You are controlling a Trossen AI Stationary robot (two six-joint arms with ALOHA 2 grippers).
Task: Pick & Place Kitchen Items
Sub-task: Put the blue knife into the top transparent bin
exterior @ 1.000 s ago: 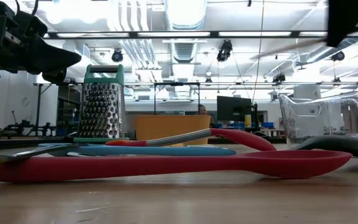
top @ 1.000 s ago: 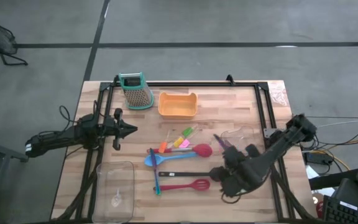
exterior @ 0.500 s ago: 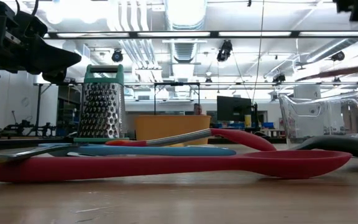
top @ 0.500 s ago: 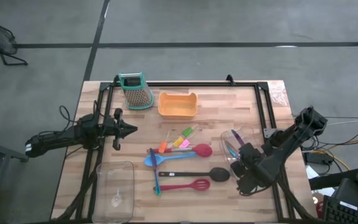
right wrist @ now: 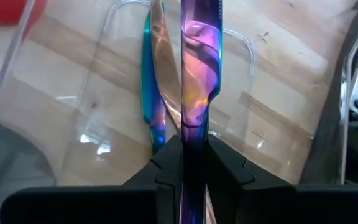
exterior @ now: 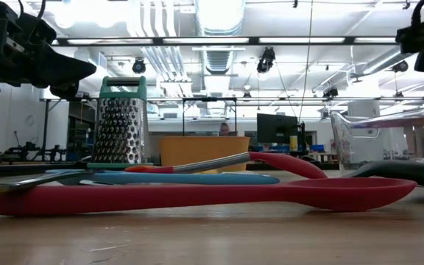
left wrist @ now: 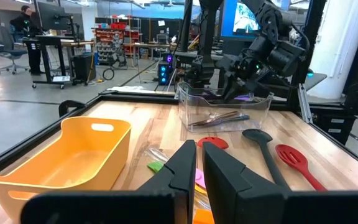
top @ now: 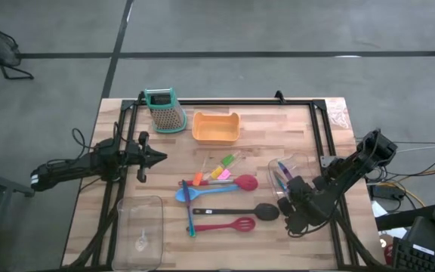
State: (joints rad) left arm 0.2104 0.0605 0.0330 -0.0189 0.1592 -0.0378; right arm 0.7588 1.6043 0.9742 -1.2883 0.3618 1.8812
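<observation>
My right gripper (top: 288, 190) is shut on a thin shiny iridescent cutlery piece (right wrist: 194, 74) over the clear bin (top: 302, 159) at the table's right. Another blue-edged cutlery piece (right wrist: 149, 93) lies on that bin's floor. On the table's middle lie a red spoon (top: 236, 182), a blue spoon (top: 195, 192), a black spoon (top: 240, 211), a red slotted spatula (top: 229, 224), a thin blue-handled piece (top: 189, 215) and tiny coloured pieces (top: 217, 171). My left gripper (top: 155, 157) is shut and empty at the table's left. My right gripper pinches one end of the cutlery piece (right wrist: 193, 127) between its two fingers (right wrist: 225, 165). The piece runs straight out along the fingers and slants down toward the bin. Whether its free end touches the bin's floor I cannot tell.
An orange tray (top: 216, 127) and a teal-topped metal grater (top: 165, 109) stand at the far side. A second clear bin (top: 140, 227) sits at the near left. A black frame (top: 323, 128) borders the table. People show in the room beyond.
My right gripper has carried the cutlery piece from beside the black spoon's head toward the table's right edge, over the clear bin. It has stayed shut on it. The utensils on the table have not moved.
</observation>
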